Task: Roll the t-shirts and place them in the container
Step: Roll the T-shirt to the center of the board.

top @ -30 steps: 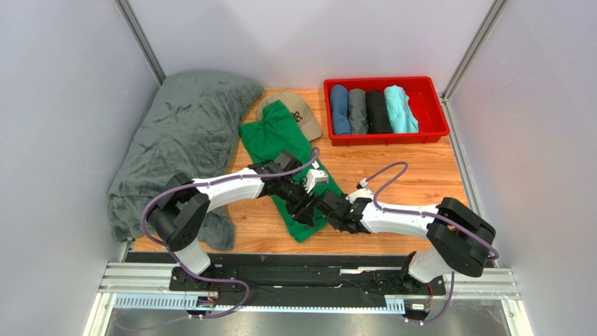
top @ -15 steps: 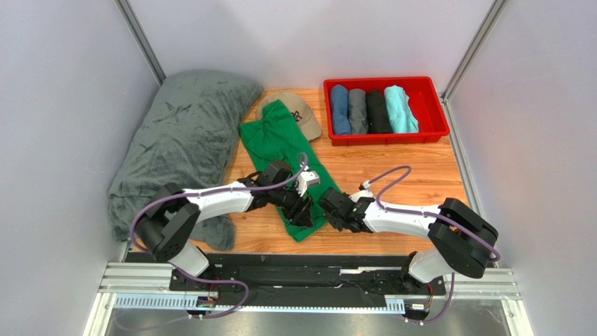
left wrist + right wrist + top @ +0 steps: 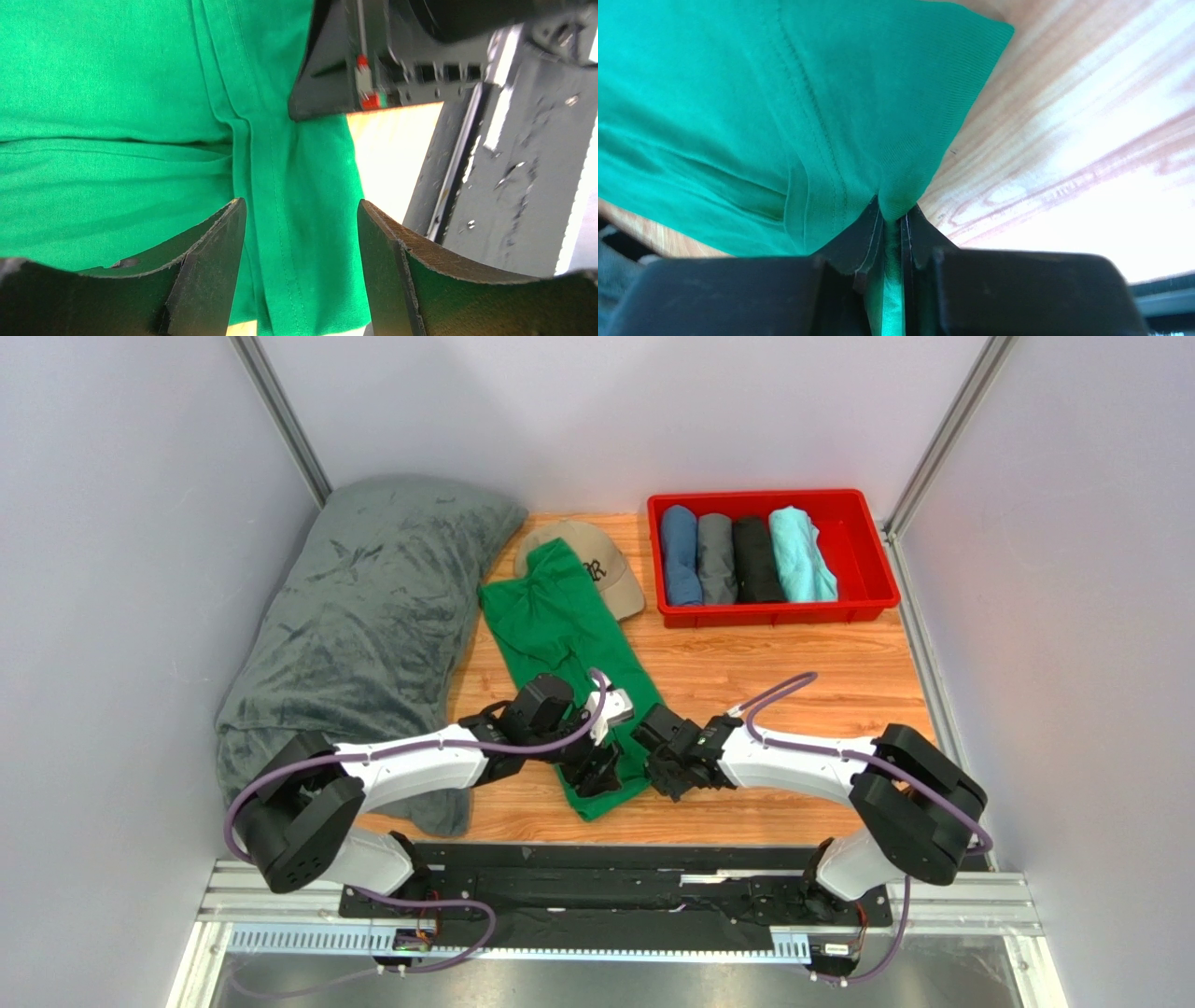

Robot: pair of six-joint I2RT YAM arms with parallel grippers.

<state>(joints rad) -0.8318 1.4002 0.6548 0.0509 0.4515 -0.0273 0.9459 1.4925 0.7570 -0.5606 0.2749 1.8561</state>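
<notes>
Green t-shirt (image 3: pixel 558 623) lies flat on the wooden table (image 3: pixel 828 686), its near hem under both claws. Right claw (image 3: pixel 894 213), on an arm stretched low across the table, is clenched on a corner of that hem. Left claw (image 3: pixel 300 210), just beside it, hovers released, with fabric spread beneath its parted fingers (image 3: pixel 210 252).

Cap (image 3: pixel 617 581) logo too small to read (green tee (image 3: pixel 554 616) hides its L side).
</notes>
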